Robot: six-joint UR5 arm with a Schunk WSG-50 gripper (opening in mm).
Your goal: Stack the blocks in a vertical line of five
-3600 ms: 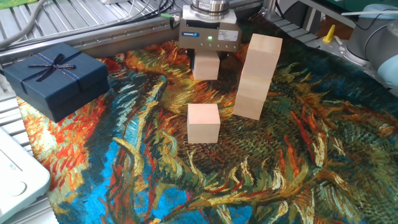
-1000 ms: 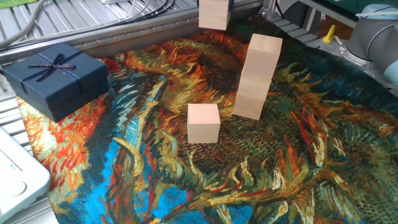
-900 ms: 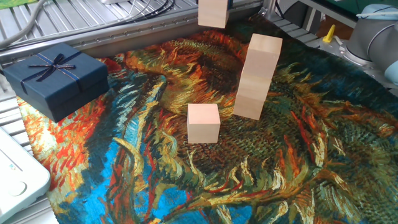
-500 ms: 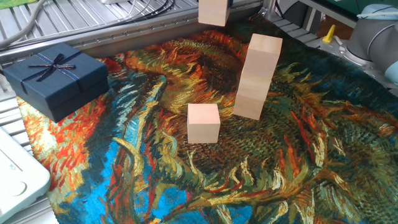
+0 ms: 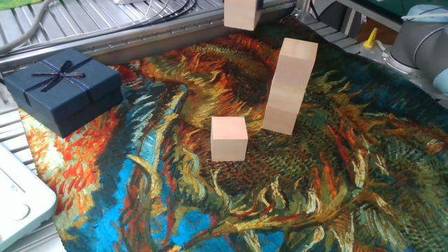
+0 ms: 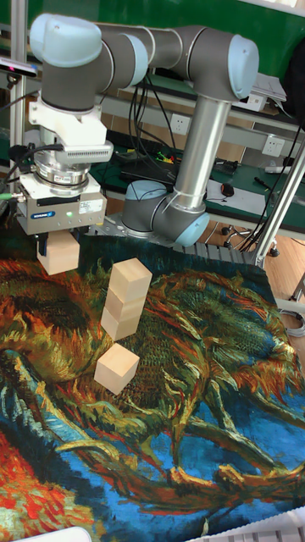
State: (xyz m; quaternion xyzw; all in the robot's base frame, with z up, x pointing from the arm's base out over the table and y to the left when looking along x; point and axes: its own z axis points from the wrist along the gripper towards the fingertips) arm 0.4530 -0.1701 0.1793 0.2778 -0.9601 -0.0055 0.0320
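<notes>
Three pale wooden blocks form a slightly leaning stack [image 5: 289, 84] [image 6: 124, 300] on the painted cloth. A single loose block [image 5: 229, 138] [image 6: 117, 368] rests on the cloth in front of the stack and to its left. Another block [image 5: 241, 14] [image 6: 58, 259] hangs in the air behind and to the left of the stack, at about the height of the stack's top. My gripper [image 6: 59, 246] is shut on this raised block. In the fixed view the gripper itself is cut off by the top edge.
A dark navy gift box [image 5: 63, 85] with a ribbon bow sits at the cloth's left edge. A white device [image 5: 17, 203] lies at the front left. Metal rails [image 5: 140, 35] and cables run behind the cloth. The arm's base [image 6: 161, 216] stands behind the stack.
Since 3.6 s ago my gripper has lifted the block off the cloth and carried it upward. Over the last second it has barely moved. The stack and the loose block have stayed put.
</notes>
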